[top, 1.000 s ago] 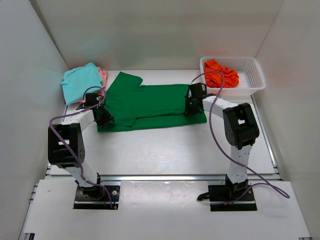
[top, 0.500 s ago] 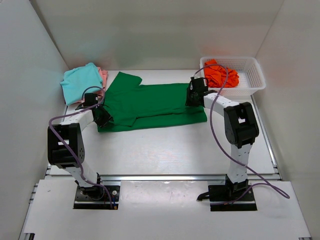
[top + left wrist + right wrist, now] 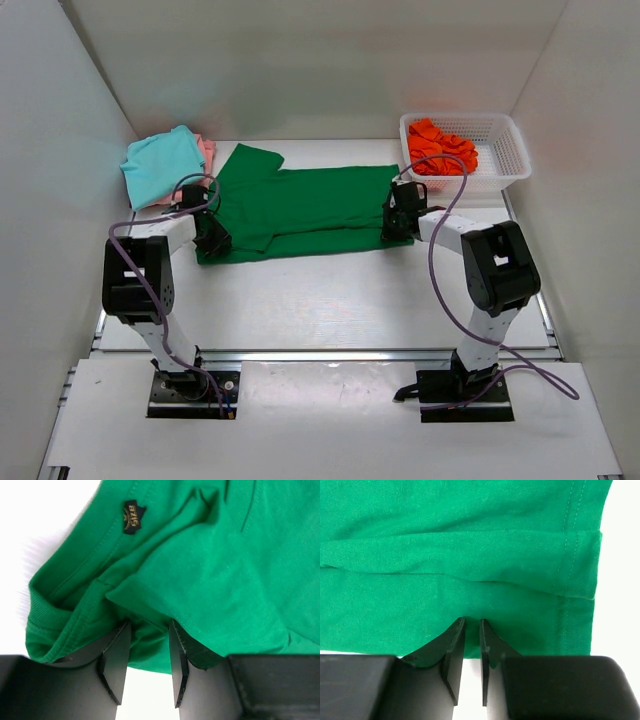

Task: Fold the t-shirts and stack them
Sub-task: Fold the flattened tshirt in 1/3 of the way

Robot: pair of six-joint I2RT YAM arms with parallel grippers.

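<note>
Low over the table comes the right gripper [image 3: 472, 622], so the dark green soft cloth t-shirt [image 3: 300, 205], spread sideways over the white table's [image 3: 330, 300] far half, has a gripper at both ends, ready to fold. The right jaws stand narrowly open at the near edge; the left gripper [image 3: 150, 630], wider, stands open at bunched collar-end folds.
</note>
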